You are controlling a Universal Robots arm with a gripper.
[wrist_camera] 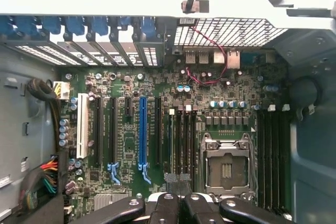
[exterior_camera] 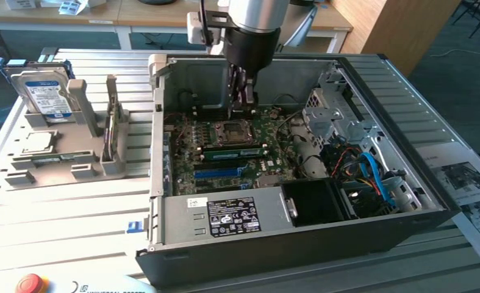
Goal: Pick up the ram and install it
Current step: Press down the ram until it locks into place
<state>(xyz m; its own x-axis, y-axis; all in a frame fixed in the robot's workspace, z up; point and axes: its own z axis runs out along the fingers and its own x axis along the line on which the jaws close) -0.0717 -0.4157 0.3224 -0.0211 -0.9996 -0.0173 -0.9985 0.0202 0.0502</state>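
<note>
Jaws: the black two-fingered gripper (exterior_camera: pixel 241 110) under the silver arm is closed, fingers pressed together, with nothing visibly held between them.
Gripper position: it hangs inside the open black-and-grey computer case (exterior_camera: pixel 305 244), above the green motherboard, near the square metal CPU socket (exterior_camera: pixel 227 131).
Ram: the long, narrow green circuit-board stick (exterior_camera: pixel 235 152) sits just beside the CPU socket, on the side facing the long blue motherboard slot (exterior_camera: pixel 219 173). It appears to stand in one of the black memory slots. In the wrist view it reads as a thin teal edge (wrist_camera: pixel 171 142).
Seating: I cannot tell whether the stick is fully down or whether its end clips have latched.
Risk, half-seated stick: if one end sits higher than the other, any downward press would tilt the board and strain the slot.
Risk, collision: the closed fingers are close to the socket's lever and frame, so a sideways drift could catch them. Exposed socket contacts would bend easily.
Risk, wires: a thin red wire loops near the rear ports, and blue cables (exterior_camera: pixel 370 168) crowd the drive bay, either of which could snag the arm.
Surface: the case lies on a ribbed aluminium table (exterior_camera: pixel 61 201), beside a grey parts fixture holding a silver hard drive (exterior_camera: pixel 44 91).
Room: wooden benches stand behind, printed sheets (exterior_camera: pixel 468 177) lie at the exterior view's right, and a red stop button (exterior_camera: pixel 30 284) is at the near edge.
</note>
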